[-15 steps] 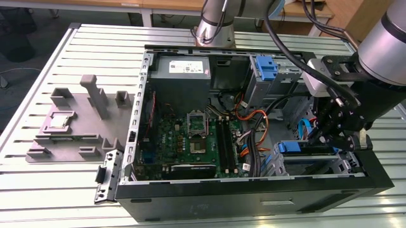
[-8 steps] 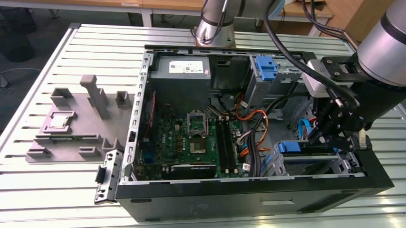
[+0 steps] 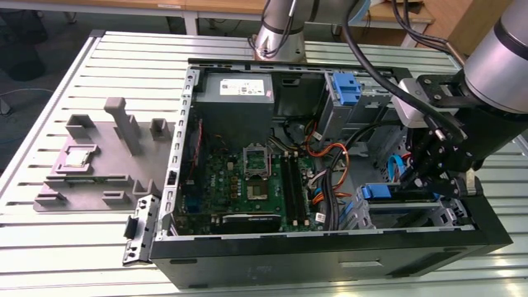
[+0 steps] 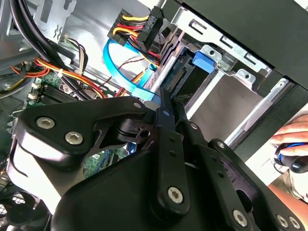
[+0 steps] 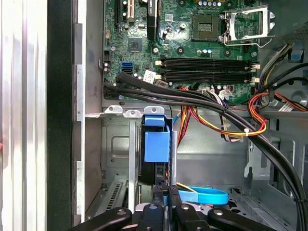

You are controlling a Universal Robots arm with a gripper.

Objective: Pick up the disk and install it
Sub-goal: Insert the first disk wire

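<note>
The disk (image 5: 155, 166) stands on edge inside the metal drive bay (image 5: 115, 144) at the case's corner. Its blue carrier tab (image 5: 157, 139) points toward the motherboard. In the exterior view the carrier (image 3: 376, 192) shows at the bay on the exterior view's right. My gripper (image 5: 163, 190) sits right at the disk's rear end, and its black fingers (image 4: 163, 120) lie close together, shut. The tips meet the disk's connector edge (image 4: 180, 77) and nothing is clamped between them. The gripper (image 3: 422, 180) hangs just above the bay.
A blue flat cable (image 5: 204, 196) and bundled power wires (image 5: 231, 127) run beside the bay. The motherboard (image 3: 256, 179), the power supply (image 3: 235, 93) and a fixed blue bracket (image 3: 347, 90) fill the case. A grey fixture (image 3: 99, 161) lies on the table. A hand (image 4: 291, 132) rests outside the case.
</note>
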